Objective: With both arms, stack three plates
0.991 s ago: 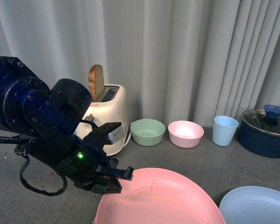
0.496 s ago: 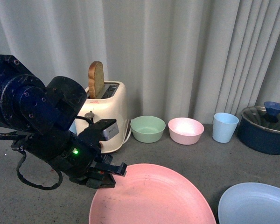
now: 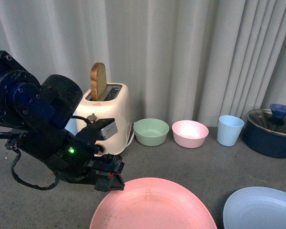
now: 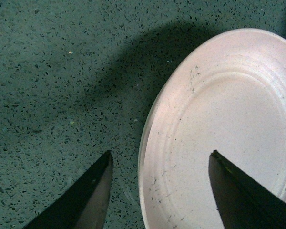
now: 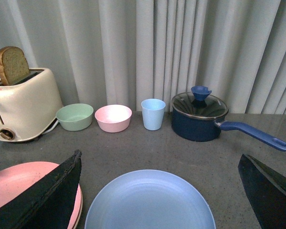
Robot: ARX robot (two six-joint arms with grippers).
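The pink plate (image 3: 155, 205) lies at the front middle of the grey table. It also shows in the left wrist view (image 4: 224, 124) and the right wrist view (image 5: 28, 183). My left gripper (image 3: 109, 177) is open at the plate's left rim. In the left wrist view the left gripper (image 4: 161, 153) straddles that rim, one finger (image 4: 90, 195) over the table and the other over the plate. The light blue plate (image 3: 262, 210) lies at the front right. My right gripper (image 5: 158, 156) is open and empty above this blue plate (image 5: 150, 202). No cream-beige plate shows on its own.
Along the curtain stand a cream toaster (image 3: 109, 114) holding a slice of bread, a green bowl (image 3: 151, 132), a pink bowl (image 3: 189, 134), a light blue cup (image 3: 229, 130) and a dark blue lidded pot (image 3: 271, 136). The pot's handle (image 5: 257, 134) points right.
The pink plate has sunk a little lower and shifted left. My left arm has drawn back to the left, its gripper now just off the plate's left rim.
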